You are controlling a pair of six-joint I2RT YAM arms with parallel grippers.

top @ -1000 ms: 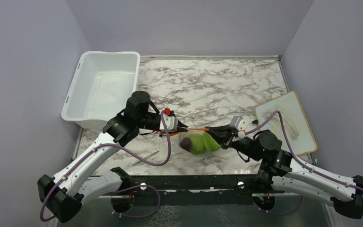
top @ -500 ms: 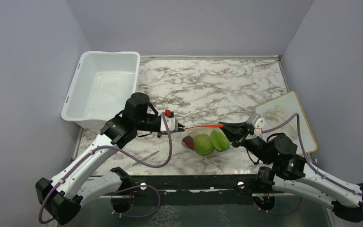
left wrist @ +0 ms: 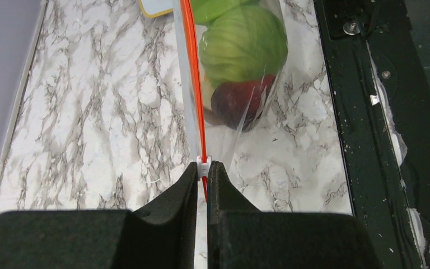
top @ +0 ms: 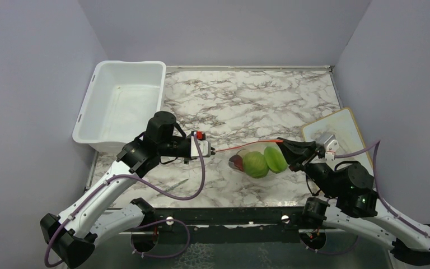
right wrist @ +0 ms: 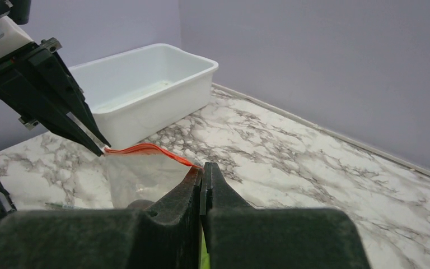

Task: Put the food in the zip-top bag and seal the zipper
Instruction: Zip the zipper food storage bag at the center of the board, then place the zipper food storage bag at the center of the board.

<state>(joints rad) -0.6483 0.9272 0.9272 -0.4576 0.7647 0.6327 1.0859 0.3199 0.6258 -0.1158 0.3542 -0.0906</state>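
The clear zip-top bag (top: pixel 252 159) hangs stretched between my two grippers, just above the marble. Inside it lie the food pieces: a pale green cabbage ball (top: pixel 255 164), a green oblong piece (top: pixel 274 158) and a dark red piece (top: pixel 237 162). The orange-red zipper (top: pixel 246 148) runs taut along the bag's mouth. My left gripper (left wrist: pixel 203 165) is shut on the zipper's small white slider at the strip's left end. In the left wrist view the zipper (left wrist: pixel 193 67) runs straight away, with the cabbage (left wrist: pixel 243 47) beside it. My right gripper (right wrist: pixel 202 166) is shut on the bag's right corner, where the zipper (right wrist: pixel 145 148) ends.
A white plastic tub (top: pixel 120 103) stands at the back left. A pale board with a tan rim (top: pixel 341 143) lies at the right edge, close behind the right gripper. A thin green sliver (top: pixel 176 184) lies near the left arm. A black rail (top: pixel 229 216) borders the front.
My right gripper has pulled its end of the bag to the right, and the food has slid along with it. The left gripper has stayed almost still, so more zipper shows between the two.
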